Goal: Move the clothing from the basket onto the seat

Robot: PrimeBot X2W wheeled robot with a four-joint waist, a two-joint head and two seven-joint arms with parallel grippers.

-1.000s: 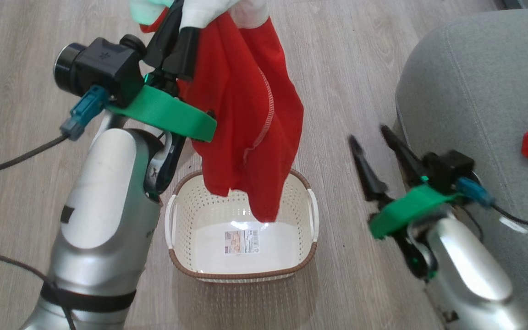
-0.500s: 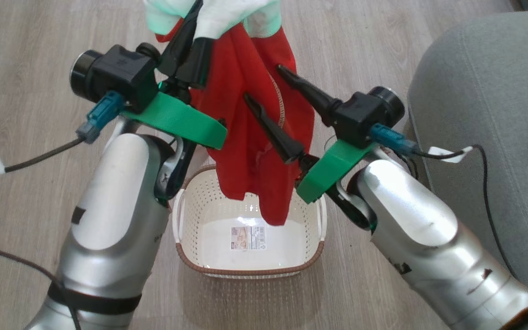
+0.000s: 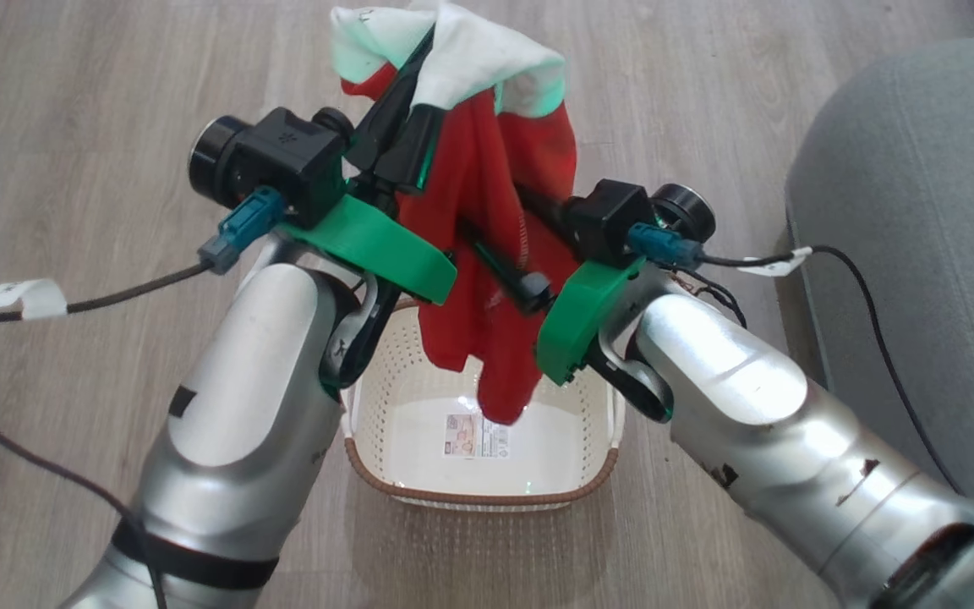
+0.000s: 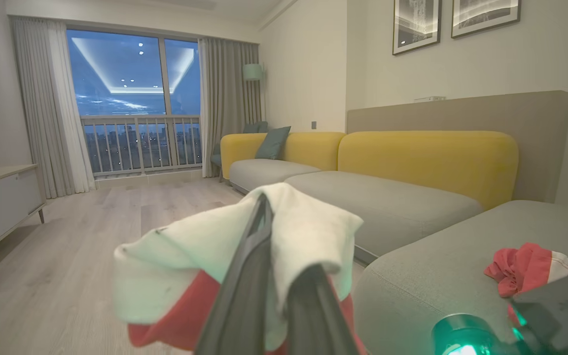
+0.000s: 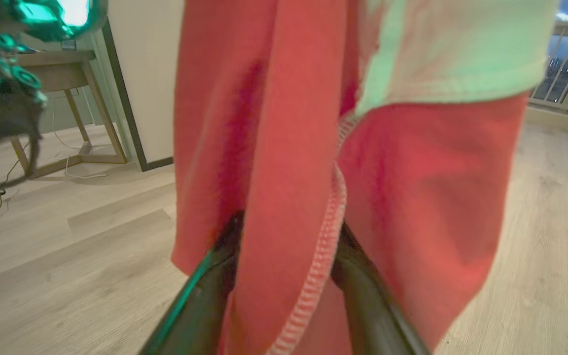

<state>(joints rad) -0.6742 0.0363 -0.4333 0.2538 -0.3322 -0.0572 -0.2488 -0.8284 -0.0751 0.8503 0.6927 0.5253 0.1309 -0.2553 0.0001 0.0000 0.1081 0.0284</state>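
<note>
My left gripper [image 3: 424, 59] is shut on a red garment [image 3: 487, 169] with white trim, holding it up above the cream basket [image 3: 487, 495]. The red cloth's lower end hangs into the basket, whose floor shows just a label sticker [image 3: 477, 436]. My right gripper [image 3: 500, 224] reaches into the hanging red cloth from the right. In the right wrist view its fingers [image 5: 215, 281] stand apart with a fold of red cloth [image 5: 289, 172] between them. The grey-green seat [image 3: 918, 211] lies to the right, with another red and white garment [image 4: 525, 268] on it.
Pale wood floor [image 3: 115, 85] surrounds the basket. Cables trail from both wrists, one over the seat's edge [image 3: 867, 321]. The left wrist view shows more sofa cushions with yellow backs [image 4: 427, 158], a low cabinet [image 4: 3, 197] on the left and a window.
My right gripper swung up from beside the seat to the hanging red cloth and now straddles a fold. The head view has shifted, so the basket and seat sit further right.
</note>
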